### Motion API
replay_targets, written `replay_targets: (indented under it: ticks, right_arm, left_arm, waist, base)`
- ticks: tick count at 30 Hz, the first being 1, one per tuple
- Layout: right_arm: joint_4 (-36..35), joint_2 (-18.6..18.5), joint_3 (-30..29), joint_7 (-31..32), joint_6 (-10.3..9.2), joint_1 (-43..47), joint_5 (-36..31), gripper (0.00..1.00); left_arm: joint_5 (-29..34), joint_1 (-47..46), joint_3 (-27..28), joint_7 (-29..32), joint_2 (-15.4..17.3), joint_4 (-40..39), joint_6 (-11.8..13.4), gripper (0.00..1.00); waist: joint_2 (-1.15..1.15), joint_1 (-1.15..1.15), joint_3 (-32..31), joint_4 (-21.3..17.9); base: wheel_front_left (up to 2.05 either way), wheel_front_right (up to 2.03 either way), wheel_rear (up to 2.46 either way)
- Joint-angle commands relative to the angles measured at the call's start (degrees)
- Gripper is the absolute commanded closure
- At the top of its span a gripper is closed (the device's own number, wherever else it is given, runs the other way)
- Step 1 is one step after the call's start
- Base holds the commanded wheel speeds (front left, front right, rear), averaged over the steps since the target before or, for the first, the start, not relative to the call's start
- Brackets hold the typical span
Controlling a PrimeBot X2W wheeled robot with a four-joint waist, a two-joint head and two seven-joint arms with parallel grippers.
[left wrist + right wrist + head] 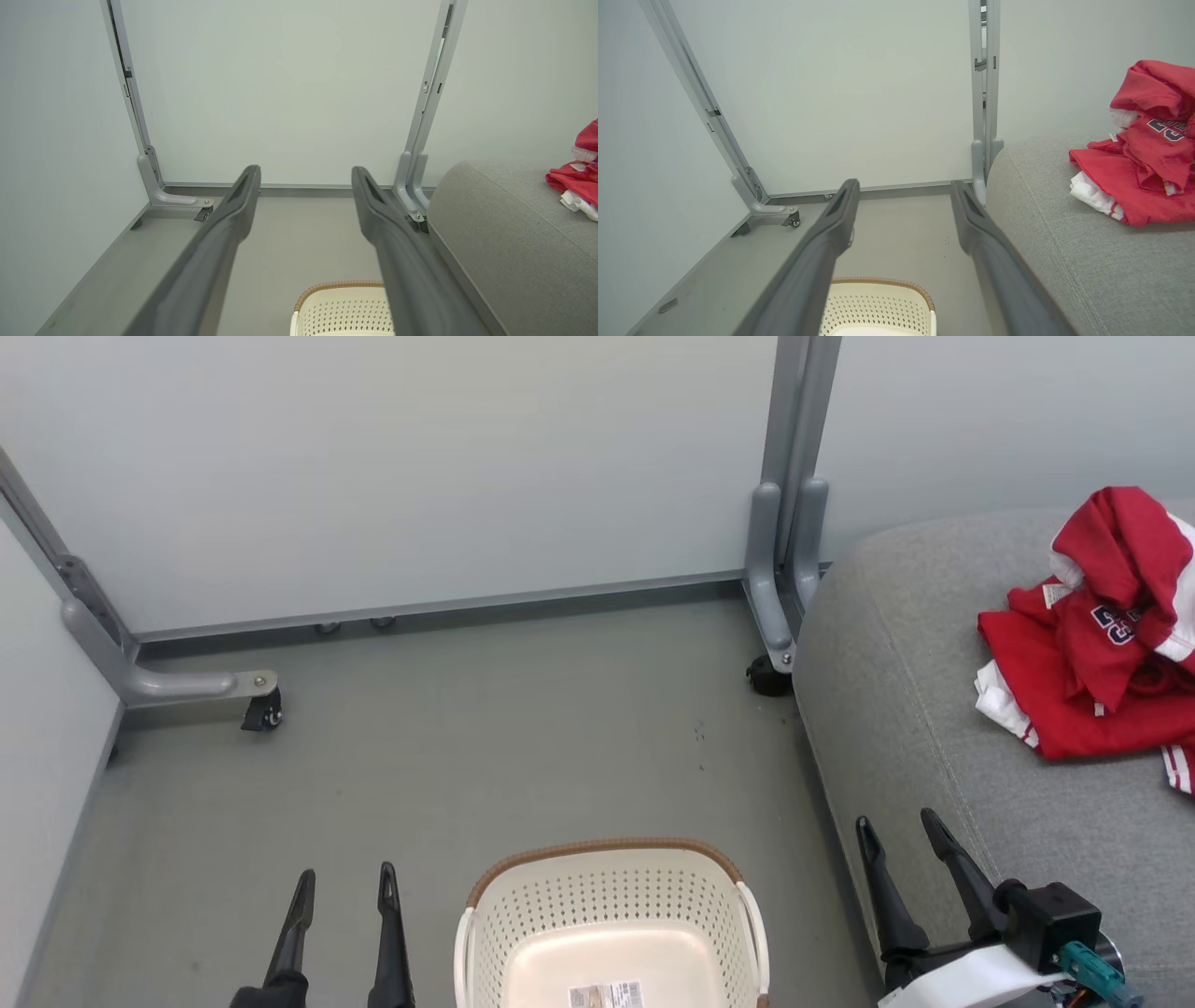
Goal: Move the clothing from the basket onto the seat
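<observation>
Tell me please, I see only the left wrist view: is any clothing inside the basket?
Observer: No. In the head view, the part of the basket floor that shows is bare, except a label sticker.
Operator: And the other arm?
Observer: The right end effector is open and empty, near the edge of the seat.
Operator: What is the red thing at my right edge?
Observer: The clothing, heaped on the seat; one piece bears dark lettering.

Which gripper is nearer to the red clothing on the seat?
Right. The right gripper hangs open by the near edge of the seat, short of the clothing; the left gripper, also open, is across the basket, over the floor.
</observation>
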Motion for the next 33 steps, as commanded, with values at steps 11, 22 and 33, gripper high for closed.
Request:
replay_targets:
  ticks: [11, 22, 33]
  right_arm:
    - [-1.65, 0.49, 0.12, -0.17, 0.00, 3.09, -2.41, 0.00]
    - [-1.17, 0.83, -0.31, -0.17, 0.00, 4.75, -2.45, 0.00]
    - [1.06, 1.41, -0.80, 1.03, 0.00, 4.64, 1.98, 1.00]
  left_arm:
    - [1.94, 4.86, 1.70, 0.03, 0.12, 1.04, -1.39, 0.00]
    - [0.72, 5.18, 2.60, 0.03, 0.11, 1.98, -2.60, 0.00]
    - [-3.31, 3.80, 2.54, 0.85, 0.04, 4.24, -3.11, 1.00]
  waist:
    - [0.00, 0.01, -4.30, 2.41]
    - [0.00, 0.01, -5.50, 2.79]
    - [0.00, 0.01, -5.37, 2.86]
  base:
    - [0.00, 0.00, 0.00]
    - [0.00, 0.00, 0.00]
    - [0.00, 0.00, 0.00]
